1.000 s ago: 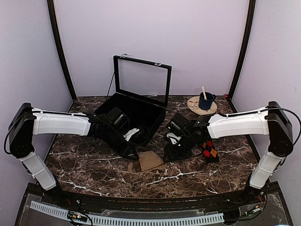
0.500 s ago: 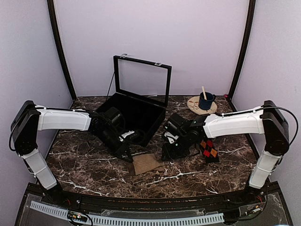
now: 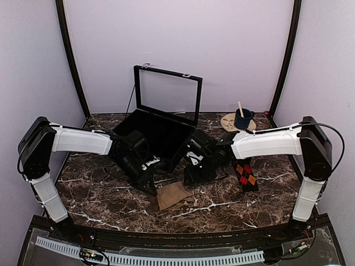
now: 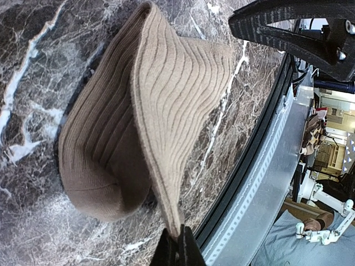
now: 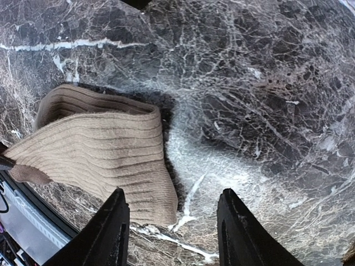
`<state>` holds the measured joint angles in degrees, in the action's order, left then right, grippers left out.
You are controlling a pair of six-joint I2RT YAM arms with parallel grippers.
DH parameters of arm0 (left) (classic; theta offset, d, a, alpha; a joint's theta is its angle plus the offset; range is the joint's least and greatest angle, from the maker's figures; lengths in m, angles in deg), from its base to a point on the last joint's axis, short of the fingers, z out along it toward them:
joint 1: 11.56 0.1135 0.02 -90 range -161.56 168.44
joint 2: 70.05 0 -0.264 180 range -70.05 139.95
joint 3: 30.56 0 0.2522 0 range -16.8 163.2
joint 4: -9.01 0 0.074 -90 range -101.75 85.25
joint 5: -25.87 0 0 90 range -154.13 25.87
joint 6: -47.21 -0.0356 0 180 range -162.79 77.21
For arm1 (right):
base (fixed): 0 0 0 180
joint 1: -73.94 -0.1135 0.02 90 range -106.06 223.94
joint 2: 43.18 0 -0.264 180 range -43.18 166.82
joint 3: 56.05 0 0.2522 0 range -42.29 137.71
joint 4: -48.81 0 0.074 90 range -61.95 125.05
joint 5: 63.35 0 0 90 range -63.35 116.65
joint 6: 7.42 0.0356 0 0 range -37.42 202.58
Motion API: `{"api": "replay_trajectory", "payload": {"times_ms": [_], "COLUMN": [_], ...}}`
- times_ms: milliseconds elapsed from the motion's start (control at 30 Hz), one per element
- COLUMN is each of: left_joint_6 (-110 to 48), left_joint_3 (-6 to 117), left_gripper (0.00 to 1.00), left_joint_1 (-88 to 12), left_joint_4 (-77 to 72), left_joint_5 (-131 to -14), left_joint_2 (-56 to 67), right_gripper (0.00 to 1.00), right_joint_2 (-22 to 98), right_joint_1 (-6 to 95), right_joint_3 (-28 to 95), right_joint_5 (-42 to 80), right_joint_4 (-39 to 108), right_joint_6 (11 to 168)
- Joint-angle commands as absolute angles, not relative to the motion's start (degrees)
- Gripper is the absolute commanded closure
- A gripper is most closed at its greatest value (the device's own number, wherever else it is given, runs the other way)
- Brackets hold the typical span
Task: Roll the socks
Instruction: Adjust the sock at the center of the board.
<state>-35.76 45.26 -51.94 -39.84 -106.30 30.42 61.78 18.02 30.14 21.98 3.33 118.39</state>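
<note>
Tan, ribbed sock (image 4: 166,111) lies folded on dark, white-veined marble table (image 5: 266,83).

**Worktop** (image 5: 266,83): dark brown marble with white veining, filling most of the view.

**Sock** (image 5: 100,149): one, tan, ribbed, folded over on itself. It lies close to the worktop's edge, and a dark shadow rims its folded end.

**Right end effector** (image 5: 173,195): two black fingers (image 5: 113,233) spread wide, nothing gripped. One finger overlaps the sock's nearest corner; the other stands over bare marble. Whether either touches the fabric cannot be judged.
</note>
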Motion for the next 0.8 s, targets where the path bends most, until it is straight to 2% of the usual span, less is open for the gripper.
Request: {"api": "replay_trajectory", "payload": {"times_ms": [0,367,767], "left_joint_6": [-37.17,-37.78,-38.13], "left_joint_3": [46.32,48.93,50.61], "left_gripper": [1.0,1.0,1.0], "left_joint_1": [-51.72,-51.16,-50.82], "left_joint_4": [-41.54,-41.49,-41.66], "left_joint_5": [-107.11,-104.25,-105.16], "left_joint_2": [31.24,32.23,34.08], "right_gripper": [0.51,0.76,0.84], "right_joint_2": [62.71,64.37,65.51], "right_joint_1": [16.87,15.39,15.0], "right_joint_3": [32.45,32.07,28.04], "right_joint_5": [22.73,18.51,14.16], "right_joint_4": [3.67,7.24,14.75], "right_joint_6": [117.3,119.04,123.84]}}
